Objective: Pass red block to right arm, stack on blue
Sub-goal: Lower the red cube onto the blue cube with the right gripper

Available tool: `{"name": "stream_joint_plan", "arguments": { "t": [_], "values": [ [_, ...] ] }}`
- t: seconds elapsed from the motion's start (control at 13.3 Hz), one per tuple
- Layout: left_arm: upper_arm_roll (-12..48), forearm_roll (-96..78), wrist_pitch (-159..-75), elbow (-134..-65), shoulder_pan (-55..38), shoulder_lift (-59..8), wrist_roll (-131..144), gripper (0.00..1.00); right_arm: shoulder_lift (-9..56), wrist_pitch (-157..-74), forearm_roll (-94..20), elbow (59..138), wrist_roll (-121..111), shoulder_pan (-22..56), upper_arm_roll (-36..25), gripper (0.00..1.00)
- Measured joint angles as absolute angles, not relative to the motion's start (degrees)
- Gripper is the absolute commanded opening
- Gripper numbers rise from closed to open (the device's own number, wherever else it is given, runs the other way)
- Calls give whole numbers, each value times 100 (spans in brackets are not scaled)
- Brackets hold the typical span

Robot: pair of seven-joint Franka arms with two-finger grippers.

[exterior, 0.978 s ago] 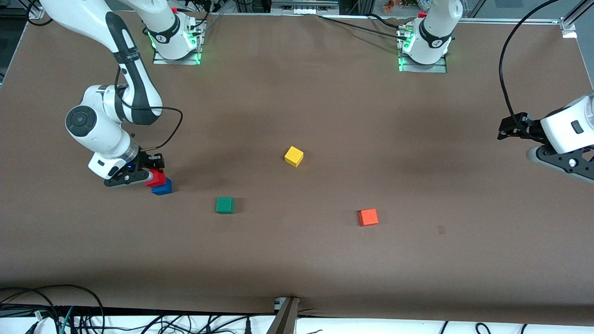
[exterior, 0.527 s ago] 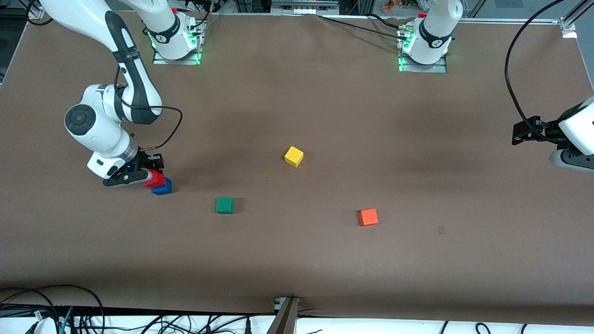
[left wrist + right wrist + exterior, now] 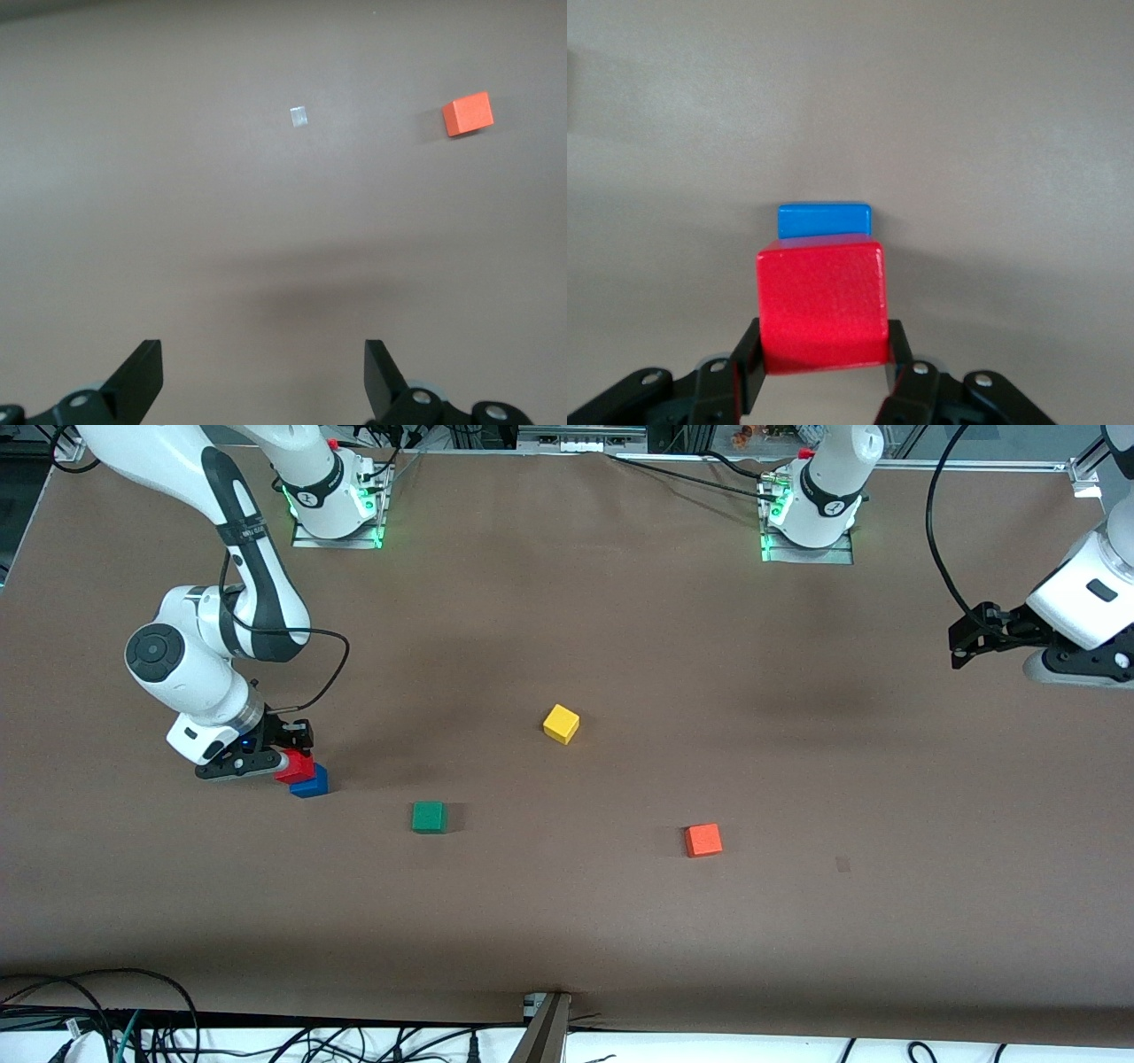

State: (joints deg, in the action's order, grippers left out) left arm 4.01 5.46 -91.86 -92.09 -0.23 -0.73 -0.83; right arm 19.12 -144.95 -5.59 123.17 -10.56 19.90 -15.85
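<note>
Red block (image 3: 297,765) — clamped between the fingers of the right gripper (image 3: 266,762), low at the right arm's end of the table (image 3: 567,921), directly over the blue block (image 3: 312,783). Sits slightly off-centre in the right wrist view, red block (image 3: 822,305) covering most of the blue block (image 3: 824,219) with only a strip of blue top showing. Hard to tell whether already resting on blue or just above it.

Barely any change here against a second ago: same pose of the right gripper (image 3: 822,354), same grip, block in the same spot. Reads as the last lowering or settling before release — only letting go and backing off left, by the look of it.

Real change at the left arm's end: left gripper (image 3: 974,633) now higher up the front view than a second ago, pulling away toward the table's edge. Fingers spread wide in the left wrist view, left gripper (image 3: 263,372) empty over bare table.

Count: five cubes, one of each colour — red, blue, green cube (image 3: 429,817), yellow cube (image 3: 561,724), orange cube (image 3: 703,840). Two arms, two grippers.
</note>
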Motion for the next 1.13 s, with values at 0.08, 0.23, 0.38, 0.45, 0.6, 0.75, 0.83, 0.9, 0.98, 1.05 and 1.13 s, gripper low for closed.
{"name": "stream_joint_plan", "arguments": {
  "t": [0.08,0.23,0.38,0.45,0.6,0.75,0.83,0.9,0.98,1.05,1.13],
  "values": [
    [390,536,-9266,-9393,-19,31,-44,100,1915,-14498,-559,12322,-1047,1988,-1586,0],
    [372,534,-9330,-9537,6,101,-26,100,1922,-14523,-559,12327,-1039,1982,-1589,0],
    [371,534,-9343,-9540,11,104,-26,100,1934,-14572,-559,12333,-1033,1982,-1590,0],
    [371,534,-9343,-9540,12,103,-26,100,1951,-14615,-559,12335,-1028,1981,-1590,0],
    [371,534,-9347,-9540,12,103,-26,100,1979,-14687,-557,12334,-1025,1981,-1590,0],
    [372,533,-9364,-9539,12,103,-26,100,1981,-14698,-556,12335,-1025,1982,-1590,0],
    [378,532,-9373,-9538,11,103,-26,100,1981,-14698,-556,12335,-1025,1982,-1590,0],
    [390,529,-9381,-9537,5,103,-26,100,1981,-14699,-556,12335,-1025,1982,-1590,0],
    [404,515,-9386,-9534,-9,103,-26,100,1982,-14703,-556,12335,-1024,1982,-1590,0],
    [420,447,-9388,-9531,-22,103,-26,100,1986,-14723,-556,12335,-1024,1982,-1590,0],
    [435,357,-9392,-9528,-29,103,-26,100,1995,-14763,-555,12336,-1024,1983,-1590,0]
  ]
}}
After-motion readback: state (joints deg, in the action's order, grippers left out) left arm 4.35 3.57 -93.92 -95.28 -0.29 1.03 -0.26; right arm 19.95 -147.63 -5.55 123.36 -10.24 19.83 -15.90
